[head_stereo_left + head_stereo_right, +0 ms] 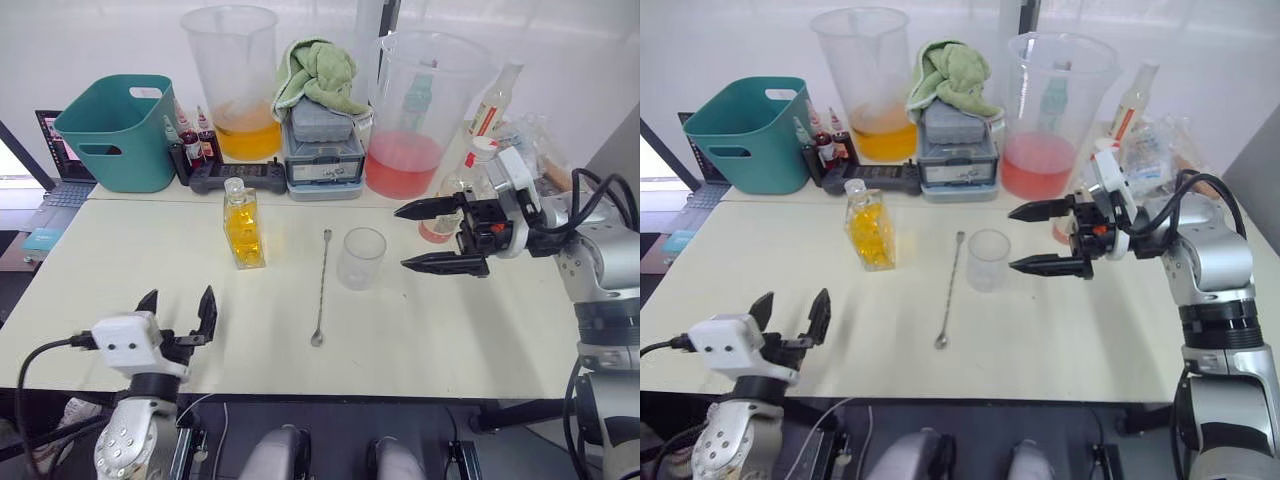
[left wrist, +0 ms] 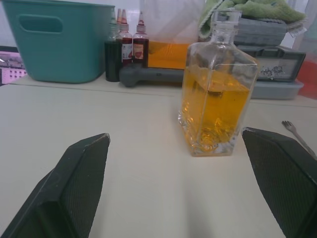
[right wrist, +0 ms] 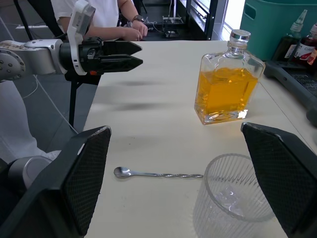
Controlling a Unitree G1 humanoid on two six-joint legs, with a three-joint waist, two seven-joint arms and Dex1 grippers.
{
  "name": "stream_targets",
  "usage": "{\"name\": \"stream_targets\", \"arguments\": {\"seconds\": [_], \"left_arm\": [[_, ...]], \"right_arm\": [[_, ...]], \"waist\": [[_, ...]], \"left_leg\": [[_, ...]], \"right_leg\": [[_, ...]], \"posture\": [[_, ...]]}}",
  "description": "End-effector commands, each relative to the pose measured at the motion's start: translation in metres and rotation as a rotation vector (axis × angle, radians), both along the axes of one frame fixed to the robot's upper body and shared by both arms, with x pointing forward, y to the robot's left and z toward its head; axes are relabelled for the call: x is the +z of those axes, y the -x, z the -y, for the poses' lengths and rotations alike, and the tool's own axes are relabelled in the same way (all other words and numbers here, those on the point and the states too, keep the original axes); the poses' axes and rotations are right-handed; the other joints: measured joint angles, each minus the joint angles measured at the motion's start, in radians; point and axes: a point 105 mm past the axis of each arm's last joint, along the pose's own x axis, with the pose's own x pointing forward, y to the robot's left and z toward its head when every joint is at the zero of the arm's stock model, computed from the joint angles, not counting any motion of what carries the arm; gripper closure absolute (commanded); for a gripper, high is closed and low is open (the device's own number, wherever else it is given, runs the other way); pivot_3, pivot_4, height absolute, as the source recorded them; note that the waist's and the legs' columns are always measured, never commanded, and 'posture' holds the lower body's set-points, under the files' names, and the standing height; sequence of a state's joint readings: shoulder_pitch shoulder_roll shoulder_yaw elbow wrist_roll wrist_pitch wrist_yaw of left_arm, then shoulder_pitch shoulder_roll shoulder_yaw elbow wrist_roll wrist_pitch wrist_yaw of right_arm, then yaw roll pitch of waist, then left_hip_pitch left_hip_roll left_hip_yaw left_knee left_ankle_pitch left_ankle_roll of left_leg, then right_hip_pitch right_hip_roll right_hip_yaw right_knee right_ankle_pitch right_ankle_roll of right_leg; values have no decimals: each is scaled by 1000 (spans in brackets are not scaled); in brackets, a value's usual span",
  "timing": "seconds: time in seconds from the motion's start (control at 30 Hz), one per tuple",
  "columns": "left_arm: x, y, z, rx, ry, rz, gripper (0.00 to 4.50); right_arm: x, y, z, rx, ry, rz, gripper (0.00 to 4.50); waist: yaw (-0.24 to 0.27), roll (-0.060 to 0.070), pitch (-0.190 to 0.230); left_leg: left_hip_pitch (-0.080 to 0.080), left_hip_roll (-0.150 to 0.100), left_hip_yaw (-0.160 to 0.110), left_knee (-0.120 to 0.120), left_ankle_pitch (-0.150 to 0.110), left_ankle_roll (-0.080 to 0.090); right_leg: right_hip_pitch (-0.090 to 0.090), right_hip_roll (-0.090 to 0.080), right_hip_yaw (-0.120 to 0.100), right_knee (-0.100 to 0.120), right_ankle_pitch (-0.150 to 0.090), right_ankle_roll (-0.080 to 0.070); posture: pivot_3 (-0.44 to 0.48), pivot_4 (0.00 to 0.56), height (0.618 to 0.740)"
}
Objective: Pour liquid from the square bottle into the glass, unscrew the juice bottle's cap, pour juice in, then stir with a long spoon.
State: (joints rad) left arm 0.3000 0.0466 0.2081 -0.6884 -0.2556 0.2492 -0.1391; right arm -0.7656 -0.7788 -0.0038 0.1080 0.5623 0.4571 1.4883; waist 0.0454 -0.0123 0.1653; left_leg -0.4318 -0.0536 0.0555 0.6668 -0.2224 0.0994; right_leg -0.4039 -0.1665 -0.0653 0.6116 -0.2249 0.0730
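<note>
Pale tabletop (image 1: 120,270) carries the working things in a row, with supplies crowded along the back edge.

Low at the near left edge, the left gripper (image 1: 180,312) has its 2 black fingers spread apart and empty; its wrist view looks straight at the square bottle (image 2: 218,84), which suggests it is lined up for the first grasp. The bottle stands upright, stopper on, about three-quarters full of amber liquid, well ahead of that gripper and apart from it.

On the right, the right gripper (image 1: 425,238) hovers above the table with its fingers wide apart and nothing between them, just beside the empty ribbed glass (image 1: 361,258), probably placed to steady it during pouring. The long spoon (image 1: 322,290) lies flat between bottle and glass, bowl toward the robot, within reach for stirring.

Behind the right gripper stands what is probably the juice bottle (image 1: 452,208), partly hidden. Farther back sit a teal bin (image 1: 115,135), 2 large measuring jugs, 1 with orange liquid (image 1: 240,85) and 1 with pink (image 1: 410,115), and a green cloth (image 1: 318,72). No pouring seems to have begun.
</note>
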Motion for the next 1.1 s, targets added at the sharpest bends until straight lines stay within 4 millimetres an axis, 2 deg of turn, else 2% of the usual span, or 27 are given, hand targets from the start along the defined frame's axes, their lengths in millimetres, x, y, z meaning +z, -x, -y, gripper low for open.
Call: {"name": "stream_targets", "arguments": {"seconds": [0.03, 0.27, 0.47, 0.87, 1.1], "left_arm": [[-1, -13, 7, -5, 9, 5, 0], [-2, -45, 23, -48, -8, 4, 0], [3, -62, 34, -105, -9, 24, 0], [13, -97, 37, -102, -7, 44, 0], [27, -122, 37, -87, -29, 65, 0]], "right_arm": [[7, 4, 11, -54, 4, 64, 35], [4, 13, 22, -119, 12, 86, 35], [4, 20, 27, -150, 22, 99, 35], [8, 22, 38, -202, 33, 131, 35], [1, 23, 35, -209, 8, 135, 35]], "waist": [[1, 0, 0], [1, -1, 0], [1, -1, 0], [5, -1, 0], [5, -1, 0]], "left_leg": [[0, 0, 0, 0, 0, 0], [-1, 0, 0, 3, -1, 1], [-1, 0, 0, 3, -1, 1], [-2, 0, -1, 5, -1, 1], [-4, 0, -1, 10, 0, 1]], "right_leg": [[0, 0, 0, 0, 0, 0], [0, 1, 0, 1, 0, 0], [0, 1, -1, 1, 0, 1], [0, 1, -1, 2, 1, 1], [0, 1, -1, 2, 2, 3]], "posture": [[0, 150, 740], [0, 150, 740], [0, 150, 740], [0, 150, 740], [0, 150, 740]]}}
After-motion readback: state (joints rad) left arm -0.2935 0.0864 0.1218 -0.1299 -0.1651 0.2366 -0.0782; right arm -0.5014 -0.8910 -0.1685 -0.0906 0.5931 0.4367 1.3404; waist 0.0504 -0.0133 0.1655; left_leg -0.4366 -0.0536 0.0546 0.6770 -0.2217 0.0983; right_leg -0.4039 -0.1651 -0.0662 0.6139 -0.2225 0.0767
